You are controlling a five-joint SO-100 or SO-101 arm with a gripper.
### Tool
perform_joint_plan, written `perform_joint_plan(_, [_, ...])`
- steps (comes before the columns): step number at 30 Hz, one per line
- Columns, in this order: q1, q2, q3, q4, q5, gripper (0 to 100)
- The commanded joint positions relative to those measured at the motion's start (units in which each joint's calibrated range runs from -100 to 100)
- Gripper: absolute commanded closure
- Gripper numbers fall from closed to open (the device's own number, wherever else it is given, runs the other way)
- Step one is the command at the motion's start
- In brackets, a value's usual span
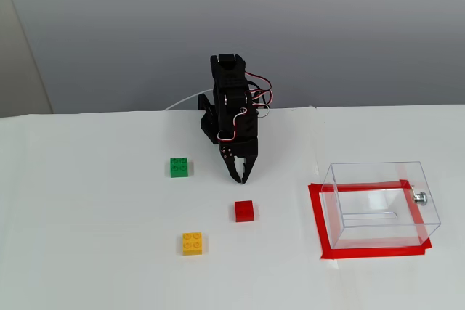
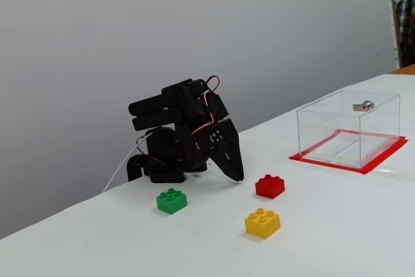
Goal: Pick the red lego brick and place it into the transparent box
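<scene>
A black robot arm (image 1: 231,110) sits folded on a white table (image 1: 87,252), its jaws (image 1: 240,176) pointing down, nearly closed and holding nothing. The red brick (image 1: 245,210) lies on the table just in front of the jaws, clear of them. A green brick (image 1: 179,167) and a yellow brick (image 1: 192,242) lie to its left in the front fixed view. The clear box (image 1: 378,205) stands well to the right, inside a red tape rectangle (image 1: 320,223).

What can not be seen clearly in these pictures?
- End effector: in the lower fixed view its dark fingers blend together; open or shut is unclear there.
- Transparent box: whether it has a lid; the clear walls give no sign.
- Red lego brick: studs too small in the higher fixed view.
- Arm base: hidden behind the folded arm.
</scene>
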Motion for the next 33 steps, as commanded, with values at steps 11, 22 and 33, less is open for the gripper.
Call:
perform_joint_plan(11, [0.2, -0.5, -1.2, 0.3, -0.2, 98])
perform_joint_plan(22, [0.0, -0.5, -1.2, 0.3, 0.1, 98])
perform_joint_plan(33, [-0.1, -0.5, -1.2, 0.3, 0.1, 98])
